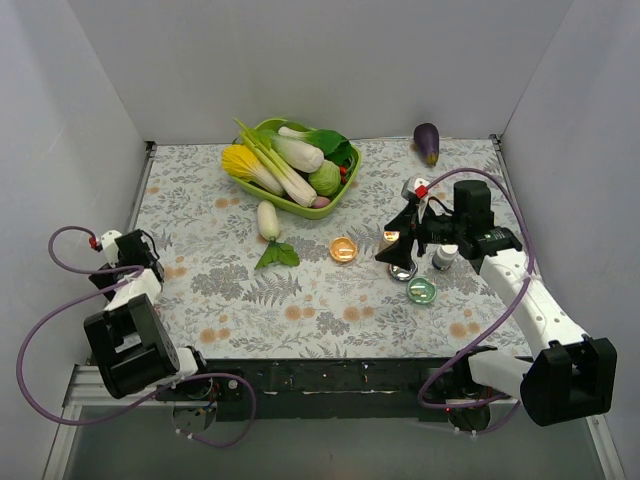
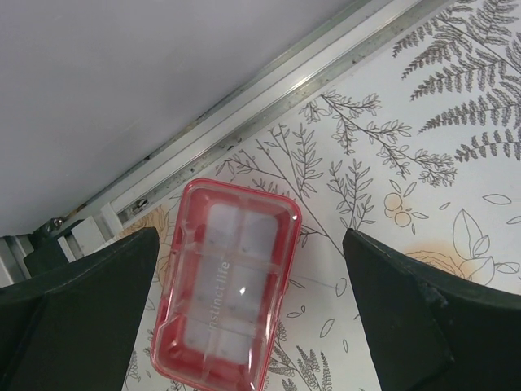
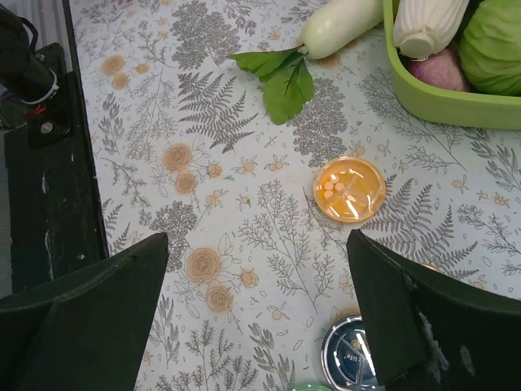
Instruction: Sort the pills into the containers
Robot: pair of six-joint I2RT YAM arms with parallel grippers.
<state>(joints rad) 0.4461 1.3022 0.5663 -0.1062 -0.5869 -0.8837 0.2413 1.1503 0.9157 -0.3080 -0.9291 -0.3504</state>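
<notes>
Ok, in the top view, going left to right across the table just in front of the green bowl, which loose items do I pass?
white radish → round orange dish → greenish round piece. The items bunched around the right arm include a dark round dish before the greenish piece and a white bottle after it.

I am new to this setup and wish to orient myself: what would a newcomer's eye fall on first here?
The big green bowl heaped with vegetables, at the far middle of the table, draws the eye first, with a dark purple eggplant alone at the far right. Next is the flat translucent pink-red plastic box, lying by the table's left edge below the open left gripper.
</notes>
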